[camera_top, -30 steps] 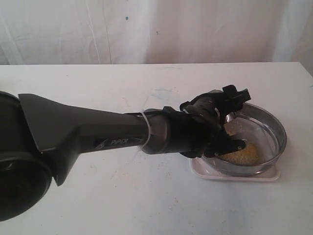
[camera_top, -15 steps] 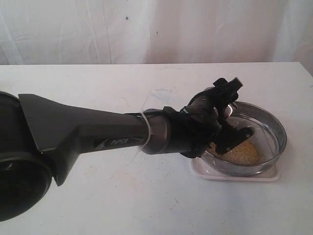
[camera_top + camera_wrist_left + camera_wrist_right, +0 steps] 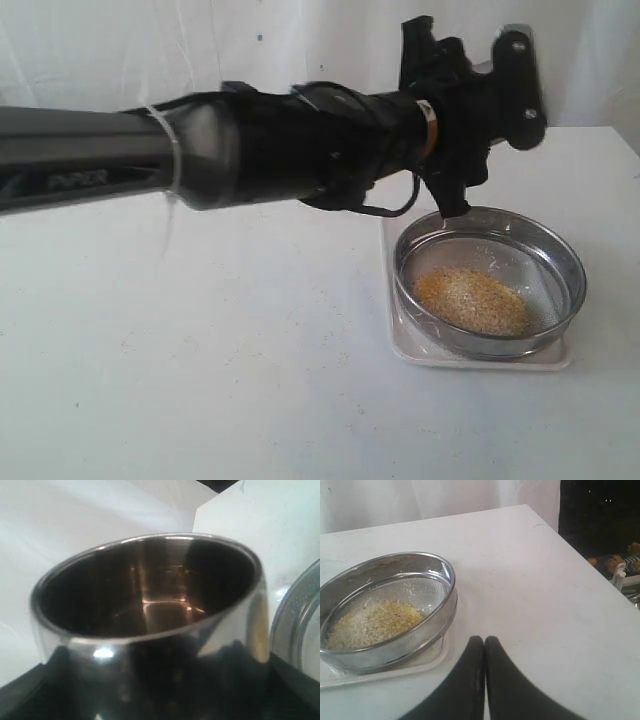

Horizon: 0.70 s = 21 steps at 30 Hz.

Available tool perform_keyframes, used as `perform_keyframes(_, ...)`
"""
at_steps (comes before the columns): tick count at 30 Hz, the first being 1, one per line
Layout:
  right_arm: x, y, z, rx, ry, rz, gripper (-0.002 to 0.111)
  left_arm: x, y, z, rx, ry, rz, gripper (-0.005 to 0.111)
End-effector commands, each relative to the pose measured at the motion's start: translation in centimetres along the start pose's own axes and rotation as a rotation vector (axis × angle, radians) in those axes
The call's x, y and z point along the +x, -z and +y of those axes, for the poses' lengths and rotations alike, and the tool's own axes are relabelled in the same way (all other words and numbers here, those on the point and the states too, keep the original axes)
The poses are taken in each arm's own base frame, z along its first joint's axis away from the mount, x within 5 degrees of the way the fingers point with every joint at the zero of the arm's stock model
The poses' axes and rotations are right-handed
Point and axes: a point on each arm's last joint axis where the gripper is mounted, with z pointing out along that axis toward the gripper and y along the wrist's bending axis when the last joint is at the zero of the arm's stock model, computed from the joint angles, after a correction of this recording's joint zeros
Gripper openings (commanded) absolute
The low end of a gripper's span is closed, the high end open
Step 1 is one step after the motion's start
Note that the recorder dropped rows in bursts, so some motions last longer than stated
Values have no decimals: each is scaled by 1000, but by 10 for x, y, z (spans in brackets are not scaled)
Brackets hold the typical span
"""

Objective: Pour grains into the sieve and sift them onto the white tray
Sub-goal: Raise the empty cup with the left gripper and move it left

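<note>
The sieve (image 3: 560, 262), a wide steel ring with mesh, rests on the white tray (image 3: 480, 357) at the right of the table. A heap of yellow and pale grains (image 3: 470, 300) lies on its mesh. My left gripper (image 3: 487, 88) is raised above and behind the sieve, shut on a small steel cup (image 3: 150, 605) whose inside looks empty. The sieve rim (image 3: 300, 625) shows beside the cup. In the right wrist view the sieve (image 3: 437, 607), grains (image 3: 370, 622) and tray (image 3: 395, 670) lie to the left of my right gripper (image 3: 485, 641), which is shut on nothing.
The white table (image 3: 220, 350) spreads to the left and front of the tray. A white curtain (image 3: 200, 60) hangs behind it. The table's right edge (image 3: 545, 522) drops to a dark area with clutter. The left arm (image 3: 250, 140) spans the view above the table.
The left arm has lifted the cup up and back out of the sieve. The grain heap, partly hidden by the gripper before, now lies fully in view.
</note>
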Motion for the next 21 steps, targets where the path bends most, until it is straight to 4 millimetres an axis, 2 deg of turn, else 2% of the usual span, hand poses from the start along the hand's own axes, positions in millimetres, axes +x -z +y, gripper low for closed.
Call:
perform_keyframes(1, -1, 0, 0, 3, 1, -15, 0, 38, 26, 13, 83, 217, 19, 0)
perform_keyframes(4, -1, 0, 0, 3, 1, -15, 0, 92, 54, 26, 93, 361, 126, 0)
perform_keyframes(5, -1, 0, 0, 3, 1, -15, 0, 102, 61, 31, 99, 398, 127, 0)
perform_keyframes(6, -1, 0, 0, 3, 1, -15, 0, 119, 75, 41, 118, 465, 94, 0)
perform_keyframes(9, -1, 0, 0, 3, 1, -15, 0, 154, 94, 56, 97, 624, -12, 0)
perform_keyframes(12, -1, 0, 0, 3, 1, -15, 0, 202, 116, 61, -19, 856, -119, 0)
perform_keyframes(14, -1, 0, 0, 3, 1, -15, 0, 232, 130, 53, -85, 877, -112, 0)
perform_keyframes(17, -1, 0, 0, 3, 1, -15, 0, 259, 146, 32, -81, 748, -28, 0)
perform_keyframes(21, -1, 0, 0, 3, 1, -15, 0, 274, 152, 10, -44, 608, 43, 0)
